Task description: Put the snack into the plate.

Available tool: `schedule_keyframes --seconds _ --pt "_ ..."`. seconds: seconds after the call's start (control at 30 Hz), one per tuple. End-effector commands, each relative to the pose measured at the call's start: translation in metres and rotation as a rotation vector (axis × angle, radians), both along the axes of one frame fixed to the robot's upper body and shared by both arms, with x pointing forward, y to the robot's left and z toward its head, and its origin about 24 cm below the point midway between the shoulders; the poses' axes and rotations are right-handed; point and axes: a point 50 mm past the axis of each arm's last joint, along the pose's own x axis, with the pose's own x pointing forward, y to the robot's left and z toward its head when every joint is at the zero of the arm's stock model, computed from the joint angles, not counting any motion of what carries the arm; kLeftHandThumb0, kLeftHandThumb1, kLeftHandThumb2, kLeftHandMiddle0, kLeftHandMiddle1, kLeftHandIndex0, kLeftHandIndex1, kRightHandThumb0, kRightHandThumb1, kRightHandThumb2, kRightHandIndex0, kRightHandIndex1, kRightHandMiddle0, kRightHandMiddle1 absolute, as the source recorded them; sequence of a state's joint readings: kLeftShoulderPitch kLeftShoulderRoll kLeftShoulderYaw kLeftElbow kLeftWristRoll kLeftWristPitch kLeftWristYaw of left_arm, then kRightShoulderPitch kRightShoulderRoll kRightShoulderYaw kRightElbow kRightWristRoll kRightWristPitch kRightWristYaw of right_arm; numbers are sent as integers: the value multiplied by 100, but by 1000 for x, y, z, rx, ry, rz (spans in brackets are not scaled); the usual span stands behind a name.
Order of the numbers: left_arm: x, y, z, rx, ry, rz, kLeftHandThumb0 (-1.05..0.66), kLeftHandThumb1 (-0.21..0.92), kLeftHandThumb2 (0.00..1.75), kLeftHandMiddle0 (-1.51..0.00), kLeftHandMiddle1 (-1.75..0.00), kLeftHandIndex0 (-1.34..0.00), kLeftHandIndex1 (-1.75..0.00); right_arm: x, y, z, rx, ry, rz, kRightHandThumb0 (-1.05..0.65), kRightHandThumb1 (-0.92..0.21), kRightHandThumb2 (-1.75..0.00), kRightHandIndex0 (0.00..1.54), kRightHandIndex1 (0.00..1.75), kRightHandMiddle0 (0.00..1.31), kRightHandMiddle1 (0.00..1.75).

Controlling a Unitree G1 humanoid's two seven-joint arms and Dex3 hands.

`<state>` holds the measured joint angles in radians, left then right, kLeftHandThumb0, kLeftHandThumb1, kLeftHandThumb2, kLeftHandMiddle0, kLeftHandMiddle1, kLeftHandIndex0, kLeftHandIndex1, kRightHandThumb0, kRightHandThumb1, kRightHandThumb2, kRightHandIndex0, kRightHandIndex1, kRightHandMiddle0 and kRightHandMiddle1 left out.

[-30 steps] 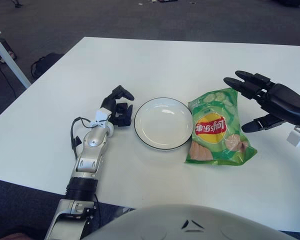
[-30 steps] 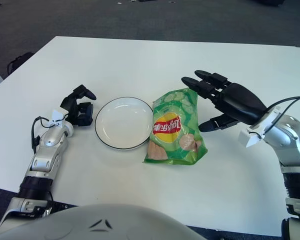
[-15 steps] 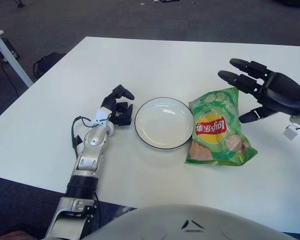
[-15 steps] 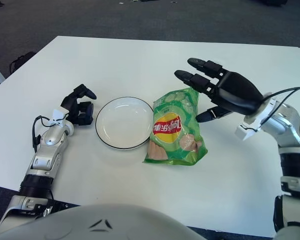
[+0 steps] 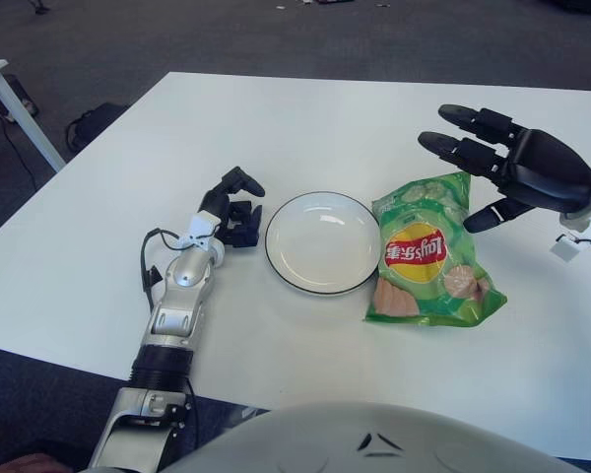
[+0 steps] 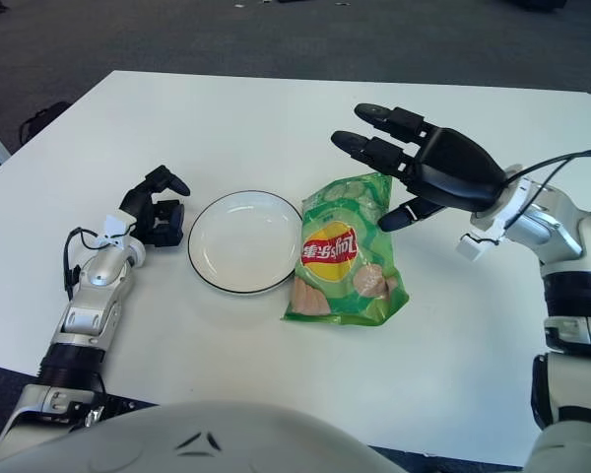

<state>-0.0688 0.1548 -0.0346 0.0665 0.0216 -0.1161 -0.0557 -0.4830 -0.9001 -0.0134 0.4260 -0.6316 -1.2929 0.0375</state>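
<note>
One puffy green plastic chip bag (image 5: 428, 254) lies at the round white plate's (image 5: 322, 243) 3 o'clock: light, crinkly, slippery. Pinch its top edge. The right hand (image 5: 517, 168) hovers there, fingers apart.

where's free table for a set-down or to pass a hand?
Bare table runs across the far side, beyond the plate and chip bag. More bare surface lies near the front edge below both. The middle row is crowded: left hand just left of the plate, the bag at its right rim, the open right hand at the bag's far right corner.

Right hand (image 6: 428, 172) raised, fingers (image 6: 374, 153) spread
</note>
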Motion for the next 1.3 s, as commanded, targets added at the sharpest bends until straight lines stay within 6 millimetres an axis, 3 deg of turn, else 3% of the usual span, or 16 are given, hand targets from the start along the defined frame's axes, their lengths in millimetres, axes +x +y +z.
schedule_keyframes --seconds 0.0,0.53,0.83,1.0,1.27 --pt "-21 -2 -40 -23 156 27 -46 38 124 -125 -175 -56 -175 3 1 10 -47 3 39 -104 -92 -60 0 0 0 0" --pt "-20 0 -41 -3 143 34 -46 38 123 -126 -175 -56 -175 1 6 17 -224 66 136 -105 -92 -49 0 0 0 0" --pt "-20 1 -39 6 144 36 -46 38 124 -127 -175 -56 -175 0 8 16 -283 103 165 -105 -92 -56 0 0 3 3" --pt "-20 2 -39 9 144 32 -46 38 124 -126 -175 -56 -175 -1 11 17 -261 97 191 -105 -92 -53 0 0 0 16" --pt "-21 2 -38 10 144 33 -46 38 124 -125 -175 -56 -175 -2 15 14 -252 101 223 -105 -92 -51 0 0 0 23"
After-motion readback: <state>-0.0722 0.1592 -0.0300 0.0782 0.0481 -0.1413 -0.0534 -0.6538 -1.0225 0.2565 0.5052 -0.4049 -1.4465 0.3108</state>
